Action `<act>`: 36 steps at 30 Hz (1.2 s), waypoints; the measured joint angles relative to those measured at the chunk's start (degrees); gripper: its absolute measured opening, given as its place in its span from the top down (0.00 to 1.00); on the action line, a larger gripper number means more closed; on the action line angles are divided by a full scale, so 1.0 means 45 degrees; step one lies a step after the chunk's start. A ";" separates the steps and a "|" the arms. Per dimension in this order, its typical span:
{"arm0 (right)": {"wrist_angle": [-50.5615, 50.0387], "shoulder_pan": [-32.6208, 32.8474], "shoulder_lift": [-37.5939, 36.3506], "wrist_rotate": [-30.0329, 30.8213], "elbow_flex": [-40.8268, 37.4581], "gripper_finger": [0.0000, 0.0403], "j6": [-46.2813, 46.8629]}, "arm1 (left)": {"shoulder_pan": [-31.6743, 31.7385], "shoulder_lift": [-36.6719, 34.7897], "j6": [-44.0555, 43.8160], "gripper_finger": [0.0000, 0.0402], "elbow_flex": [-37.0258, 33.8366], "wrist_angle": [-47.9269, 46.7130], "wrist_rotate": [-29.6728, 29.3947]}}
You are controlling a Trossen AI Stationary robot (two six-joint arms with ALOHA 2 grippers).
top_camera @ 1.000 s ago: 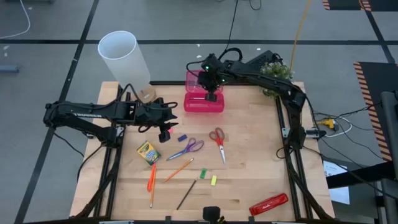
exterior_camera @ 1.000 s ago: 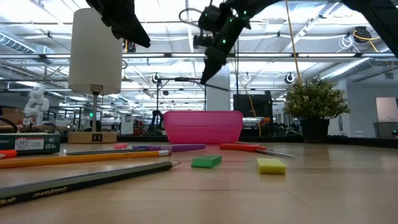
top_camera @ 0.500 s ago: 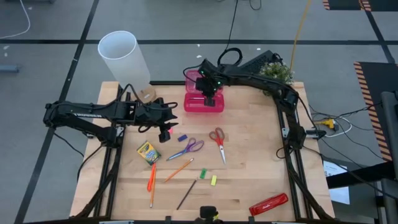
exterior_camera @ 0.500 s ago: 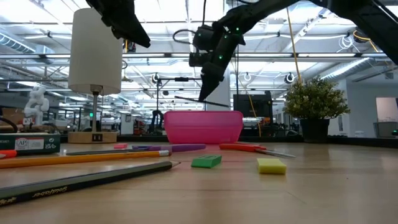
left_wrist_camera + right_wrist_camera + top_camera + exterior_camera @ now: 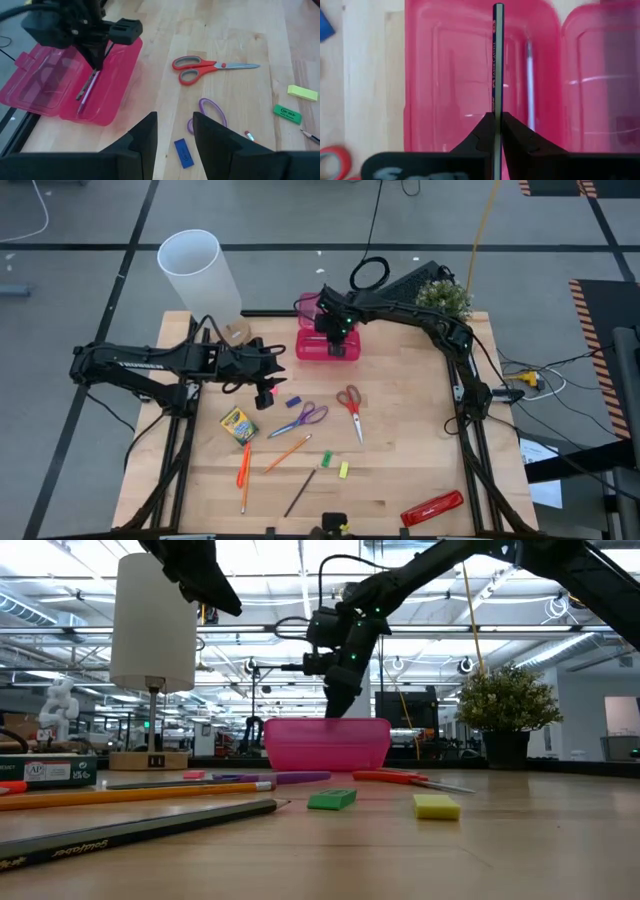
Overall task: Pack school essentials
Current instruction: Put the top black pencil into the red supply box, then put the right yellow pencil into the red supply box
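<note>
An open translucent pink case (image 5: 328,340) sits at the table's far middle. My right gripper (image 5: 336,332) hangs over it, shut on a dark pencil (image 5: 496,60). The other school essentials lie on the wood: red scissors (image 5: 350,405), purple scissors (image 5: 305,417), a crayon box (image 5: 238,424), orange pencils (image 5: 285,453), a dark pencil (image 5: 300,493) and small green (image 5: 327,460), yellow (image 5: 343,470) and blue (image 5: 293,402) pieces. Left of the blue piece, my left gripper (image 5: 265,387) hovers open and holds nothing. My right gripper pinches the dark pencil between its two fingers (image 5: 481,131), at one stretch of the shaft (image 5: 495,107). The fingers come from above, and the pencil runs on past their tips in line with them. It slants down into the pink case (image 5: 85,90); whether its end touches the floor does not show.
A white cylinder lamp (image 5: 200,275) stands at the far left corner and a small plant (image 5: 440,295) at the far right. A red stapler-like bar (image 5: 432,507) lies near the front right edge. A pale stick (image 5: 529,75) lies inside the case.
My right gripper has come down toward the pink case and slightly toward the table's near edge, carrying the dark pencil, whose free end now reaches into the case. It has stayed shut.
</note>
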 joint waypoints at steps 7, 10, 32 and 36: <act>0.0321 0.0000 -0.0005 0.0000 -0.0503 0.95 0.0230 | -0.0003 0.0000 0.0002 0.68 0.0000 -0.0003 -0.0001; 0.0515 0.0015 -0.0005 0.0000 -0.0661 0.93 0.0235 | -0.0003 0.0000 0.0005 0.68 0.0000 0.0000 0.0000; 0.0589 0.0312 -0.0837 0.0184 -0.0749 0.77 0.0715 | -0.0003 0.0000 0.0010 0.68 0.0000 -0.0031 -0.0001; -0.0036 0.0798 -0.1835 0.1023 -0.0749 0.75 0.1034 | -0.0024 0.0000 -0.0088 0.68 0.0005 -0.0218 -0.0008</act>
